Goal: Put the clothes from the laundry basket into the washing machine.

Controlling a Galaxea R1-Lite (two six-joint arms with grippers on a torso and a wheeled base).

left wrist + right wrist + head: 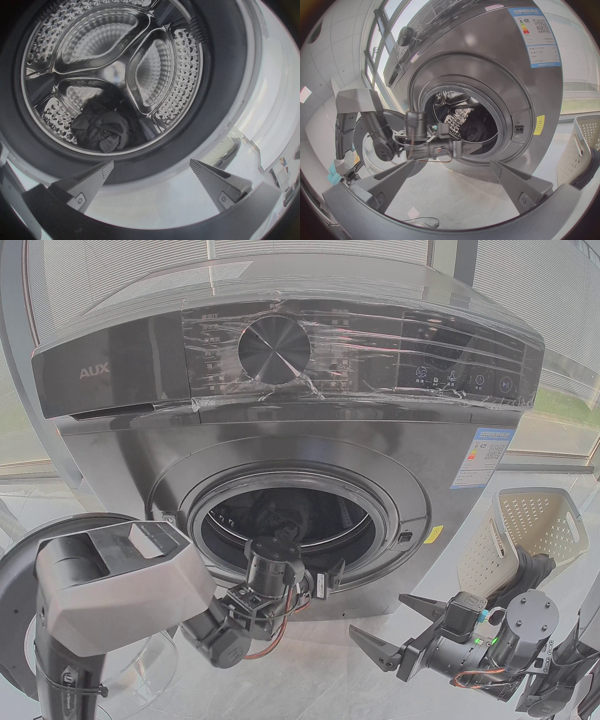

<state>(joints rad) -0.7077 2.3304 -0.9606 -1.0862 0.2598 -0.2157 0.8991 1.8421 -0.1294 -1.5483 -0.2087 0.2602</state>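
The washing machine (300, 427) stands with its round door (15, 590) swung open to the left. A dark bundle of clothes (100, 131) lies at the bottom of the steel drum (150, 68), also seen through the opening as clothes (475, 128). My left gripper (151, 165) is open and empty just in front of the drum's lip (328, 577), clear of the bundle. My right gripper (375, 614) hangs open and empty low over the floor, right of the machine, pointing towards it. The beige laundry basket (537, 521) leans at the right with a dark garment (531, 571) spilling out.
The open door (367, 147) stands close behind my left arm (425, 147). Bare pale floor (325, 665) lies between the machine and my right gripper (451, 167). The basket (578, 147) sits beside the machine's right corner. Windows run behind the machine.
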